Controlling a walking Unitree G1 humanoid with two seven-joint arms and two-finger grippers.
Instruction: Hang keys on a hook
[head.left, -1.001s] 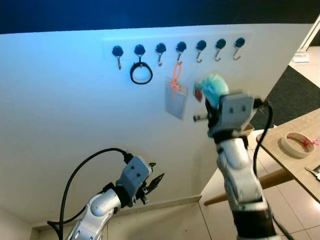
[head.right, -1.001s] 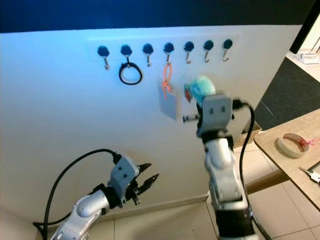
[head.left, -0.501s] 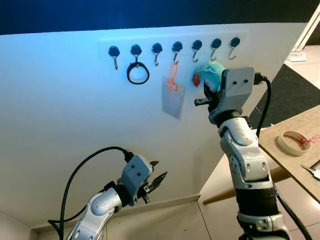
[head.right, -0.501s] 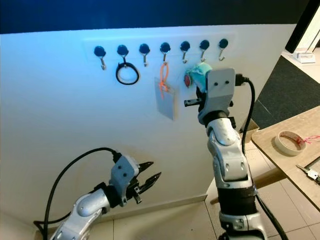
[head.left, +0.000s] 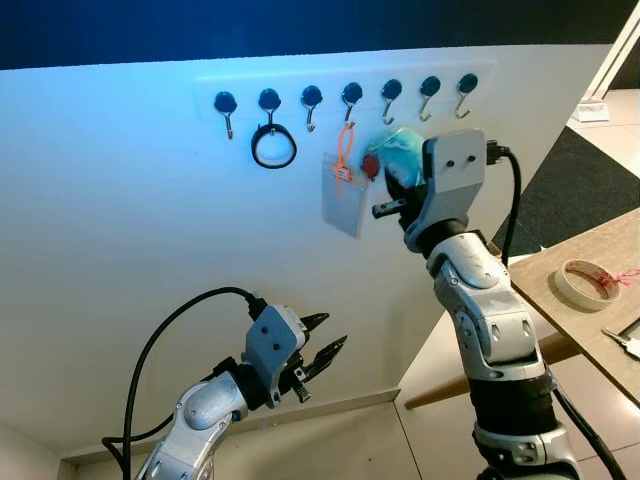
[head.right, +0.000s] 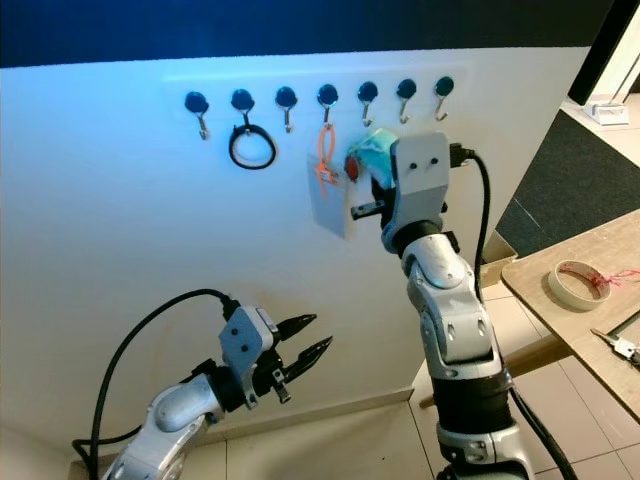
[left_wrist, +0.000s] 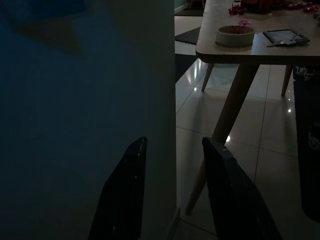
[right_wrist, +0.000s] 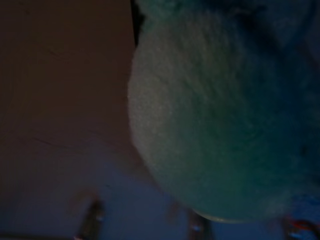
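Below the hooks (head.left: 391, 93), right gripper (head.left: 392, 172) holds keys (head.left: 400, 152)

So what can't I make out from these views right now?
- Right gripper: its fingers are hidden behind the wrist housing and the teal plush keychain in the eye views.
- Keys and ring: hidden by the plush.
- Target hook: whether anything has caught on it is too small to tell.
- Right wrist view: dark, blurred plush.
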